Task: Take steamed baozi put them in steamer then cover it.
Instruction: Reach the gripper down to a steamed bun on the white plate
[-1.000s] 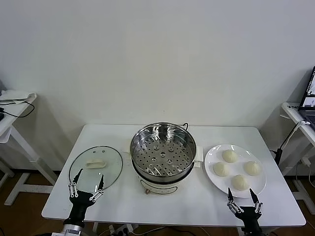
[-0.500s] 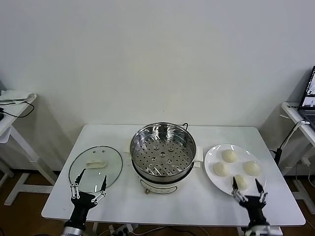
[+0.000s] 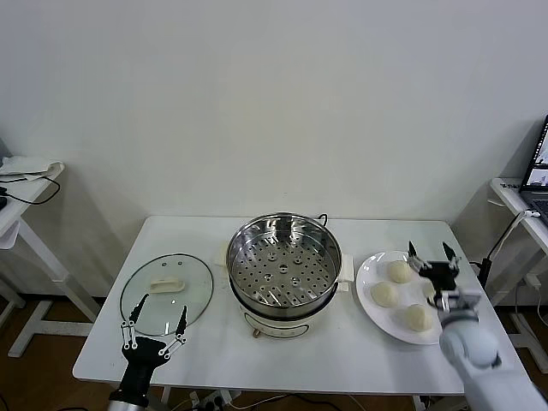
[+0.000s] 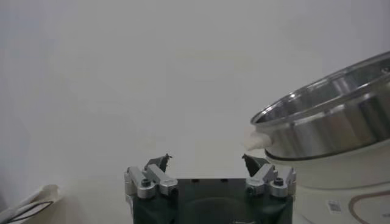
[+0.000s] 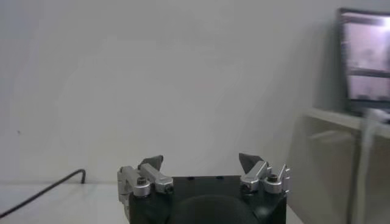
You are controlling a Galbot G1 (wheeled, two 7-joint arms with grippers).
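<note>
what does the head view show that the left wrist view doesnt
Only the head view shows the four steamed baozi on the white plate, the glass lid lying flat on the table, the steamer's perforated floor, and the right gripper, open above the plate. Only the left wrist view shows the steamer's outer wall from the side. Both show the steamer and the left gripper, open and empty.

A plain white wall point(image 3: 274, 103) rises behind the white table point(image 3: 205, 351), side desks point(image 3: 26, 184) flanking.
</note>
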